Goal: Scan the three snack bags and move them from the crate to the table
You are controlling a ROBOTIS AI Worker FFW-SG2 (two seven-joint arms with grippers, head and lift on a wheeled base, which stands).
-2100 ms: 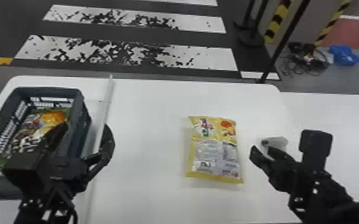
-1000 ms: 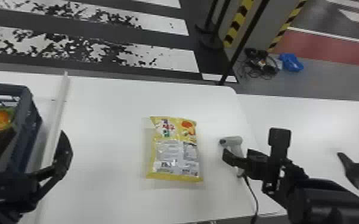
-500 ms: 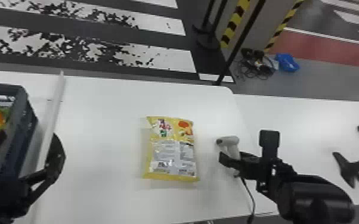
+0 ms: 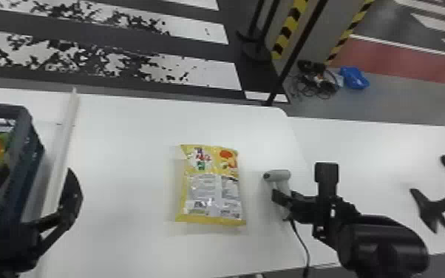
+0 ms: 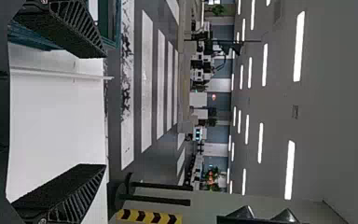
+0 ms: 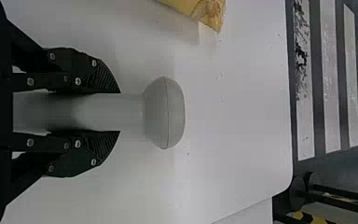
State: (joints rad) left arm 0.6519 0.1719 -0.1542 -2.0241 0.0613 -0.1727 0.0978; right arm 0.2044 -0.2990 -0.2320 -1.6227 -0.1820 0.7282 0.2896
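Right gripper (image 6: 120, 112) closed round the handheld scanner's (image 6: 164, 113) handle. Near it, yellow snack bag (image 4: 212, 185) flat on table (image 4: 129, 162), printed panel up. Best: firm grip, scanner head squared to the panel, cable (image 4: 301, 238) slack. Left gripper (image 5: 104, 111) spread, empty, by crate (image 4: 2, 109).

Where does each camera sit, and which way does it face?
Head view: on the robot's head, facing forward and down at the table, snack bag and crate; left arm and right arm show.
Left wrist view: on that wrist, looking across the table into the room; the open left gripper shows.
Right wrist view: on that wrist, facing over the table; the right gripper shows, holding the scanner.
Shared with head view: bag, scanner.
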